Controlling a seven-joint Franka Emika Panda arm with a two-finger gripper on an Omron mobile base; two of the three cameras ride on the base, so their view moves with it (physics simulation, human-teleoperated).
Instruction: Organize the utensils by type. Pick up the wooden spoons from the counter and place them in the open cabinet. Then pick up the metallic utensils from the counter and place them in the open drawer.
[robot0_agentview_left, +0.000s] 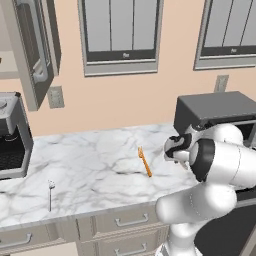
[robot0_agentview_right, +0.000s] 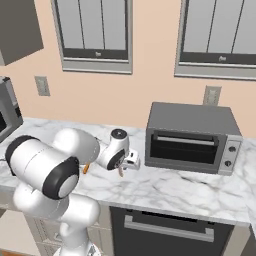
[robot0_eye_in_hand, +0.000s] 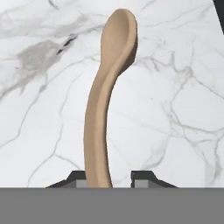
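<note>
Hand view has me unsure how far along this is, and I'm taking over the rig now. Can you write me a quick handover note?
End effector: fingers either side of the handle of the small curved wooden spoon; whether it is clamped cannot be told.
Spoon extends over the marble counter, just left of the toaster oven.
Orange fork lies mid-counter; thin silver utensil lies near the front edge, further left.
Open wall cabinet door is at upper left.
Done: nothing visibly put away.
Left: this spoon and fork to the cabinet; silver utensil to the drawer.
</note>
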